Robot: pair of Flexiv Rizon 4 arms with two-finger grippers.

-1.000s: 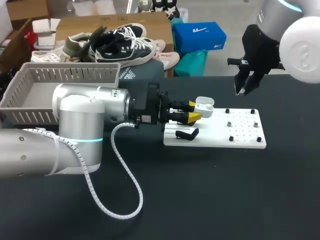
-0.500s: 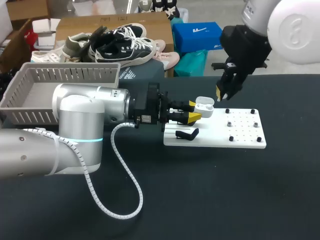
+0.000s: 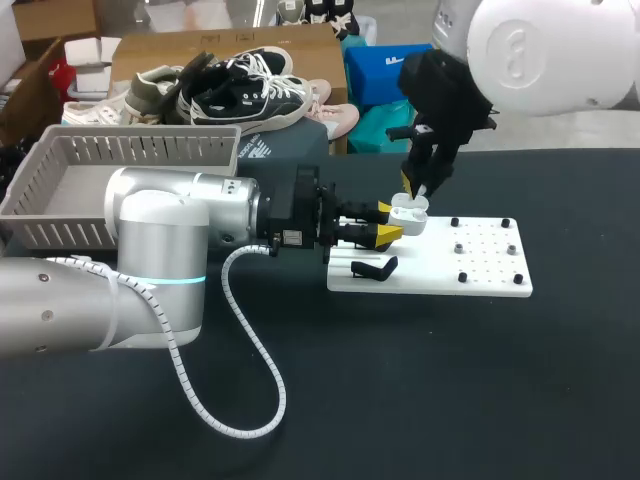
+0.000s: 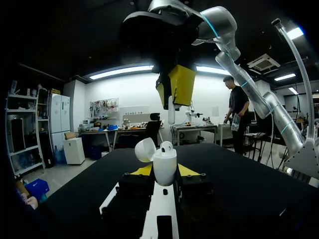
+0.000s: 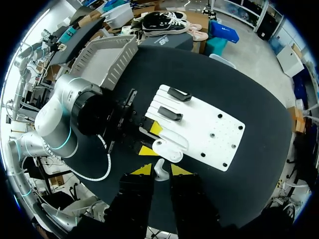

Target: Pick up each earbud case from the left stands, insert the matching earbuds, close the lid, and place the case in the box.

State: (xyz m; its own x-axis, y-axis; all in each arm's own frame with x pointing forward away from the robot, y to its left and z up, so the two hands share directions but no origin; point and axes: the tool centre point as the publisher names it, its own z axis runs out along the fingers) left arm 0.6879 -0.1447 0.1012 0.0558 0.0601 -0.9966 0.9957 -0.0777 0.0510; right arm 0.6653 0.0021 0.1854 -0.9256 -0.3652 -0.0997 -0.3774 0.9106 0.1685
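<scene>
My left gripper (image 3: 388, 223) is shut on a white earbud case (image 3: 408, 216) and holds it level over the left end of the white board (image 3: 440, 268). In the left wrist view the case (image 4: 164, 168) sits upright between the yellow tips, its lid (image 4: 144, 149) swung open and one earbud (image 4: 167, 146) seated inside. My right gripper (image 3: 413, 188) hangs just above the case, shut on a second white earbud (image 4: 171, 110). From the right wrist, that earbud (image 5: 160, 171) is pinched between the tips, with the open case (image 5: 168, 149) right below.
A black stand (image 3: 375, 268) lies on the board's left part; small black pegs (image 3: 459, 246) dot its right part. A grey slatted basket (image 3: 120, 180) stands at the table's back left. The left arm's cable (image 3: 250, 350) loops over the black tabletop.
My right arm has swung left from the table's back right, bringing the earbud over the open case. The left arm and the case have not moved.
</scene>
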